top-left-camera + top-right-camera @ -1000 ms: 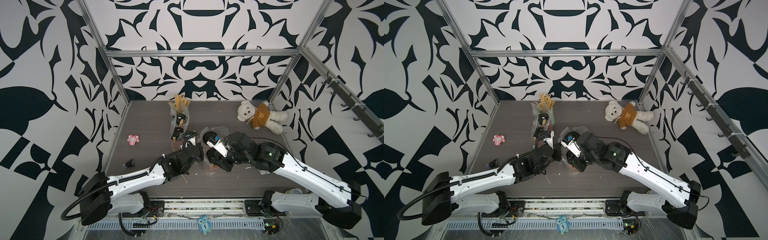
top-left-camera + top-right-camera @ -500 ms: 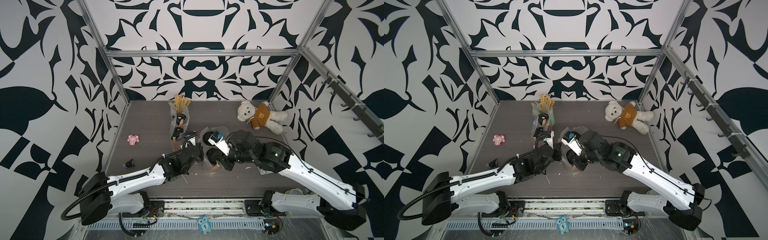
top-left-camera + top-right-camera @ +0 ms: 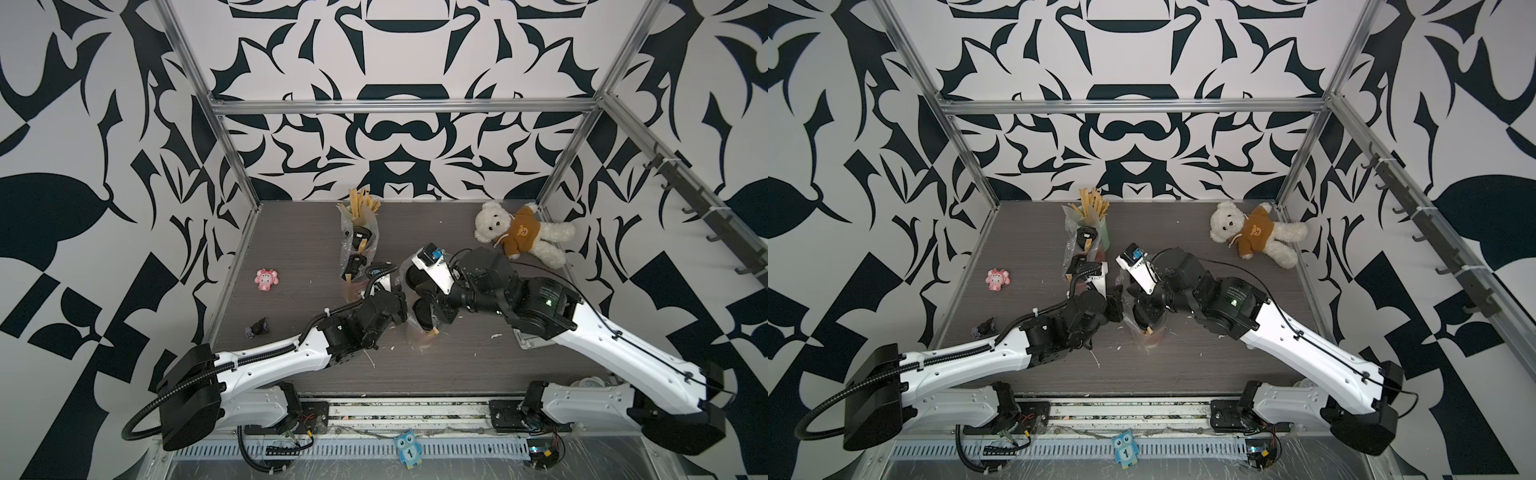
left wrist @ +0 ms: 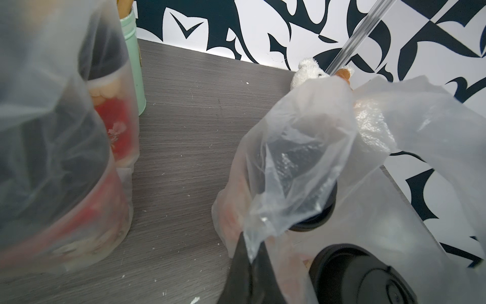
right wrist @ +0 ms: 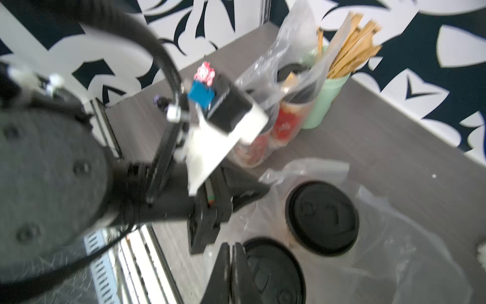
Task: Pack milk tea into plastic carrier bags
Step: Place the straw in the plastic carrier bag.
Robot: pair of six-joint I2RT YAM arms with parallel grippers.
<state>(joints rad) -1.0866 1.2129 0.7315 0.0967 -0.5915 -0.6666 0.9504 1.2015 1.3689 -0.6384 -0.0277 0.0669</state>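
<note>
While left pincer [image 4: 249, 252] tight on near bag [image 4: 302, 147] film, right pincer [image 5: 232, 263] closed: left arm [image 5: 52, 171] before far bag [image 5: 263, 71], mint holder [image 5: 326, 105]

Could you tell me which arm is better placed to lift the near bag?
Probably the left: its jaws pinch the near bag beside its two lids; whether the right's shut jaws hold any film is unclear.

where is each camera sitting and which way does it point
Top views: high above the front edge, looking down and back over the table; left arm and right arm show whole.
Left wrist: on the left arm, looking past the left fingers, shut on the near bag, toward the teddy bear.
Right wrist: on the right arm, looking past the shut right fingers at the left arm and far bag.
Shared: both wrist views show the near bag's two black lids and the green holder.
</note>
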